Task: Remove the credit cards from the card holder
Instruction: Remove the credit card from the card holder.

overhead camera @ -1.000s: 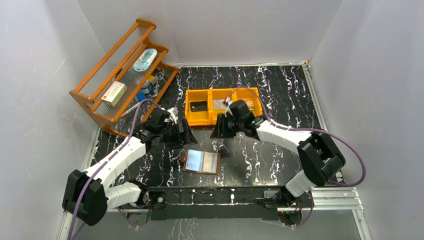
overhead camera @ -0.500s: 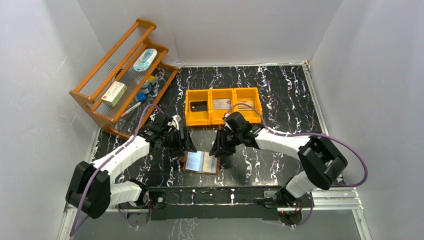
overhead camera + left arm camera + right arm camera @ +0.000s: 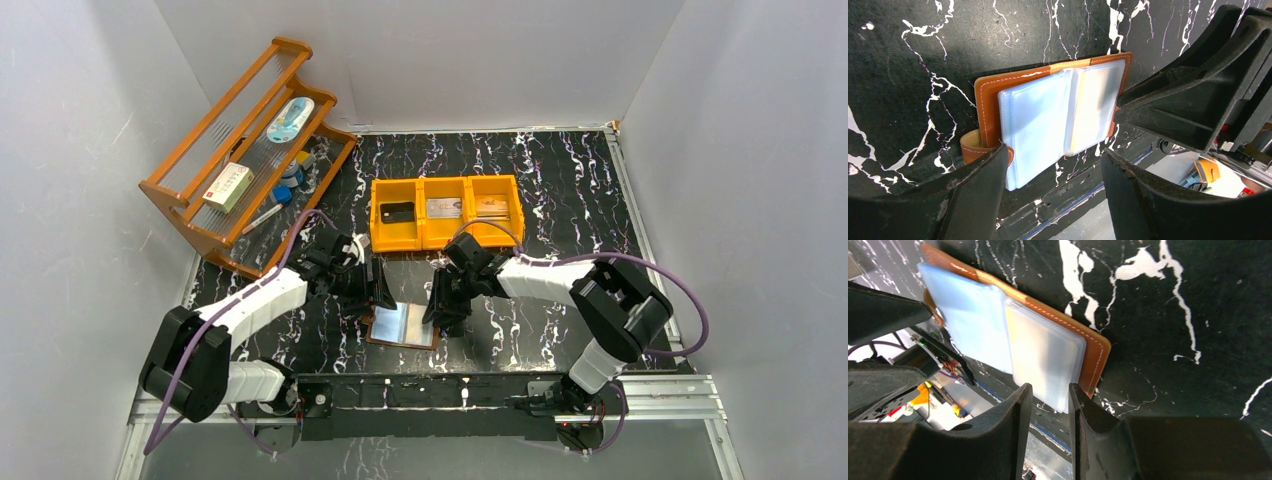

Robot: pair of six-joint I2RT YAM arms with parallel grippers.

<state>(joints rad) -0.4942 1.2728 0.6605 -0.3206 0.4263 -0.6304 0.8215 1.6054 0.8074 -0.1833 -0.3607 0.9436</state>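
Down by the card holder (image 3: 403,324), left fingers (image 3: 973,200) (spread) and right fingers (image 3: 998,440) (barely apart) had just moved in, grabbing nothing yet.

marbled table (image 3: 560,180): card holder (image 3: 403,324), orange bin (image 3: 445,241), wooden rack (image 3: 290,48)

From above, the left gripper (image 3: 378,292) and right gripper (image 3: 441,308) cover both side edges of the holder (image 3: 404,325). In the wrist views its pockets (image 3: 1038,120) are too hazy to tell what they hold. One holder corner hides behind the left finger (image 3: 973,200).
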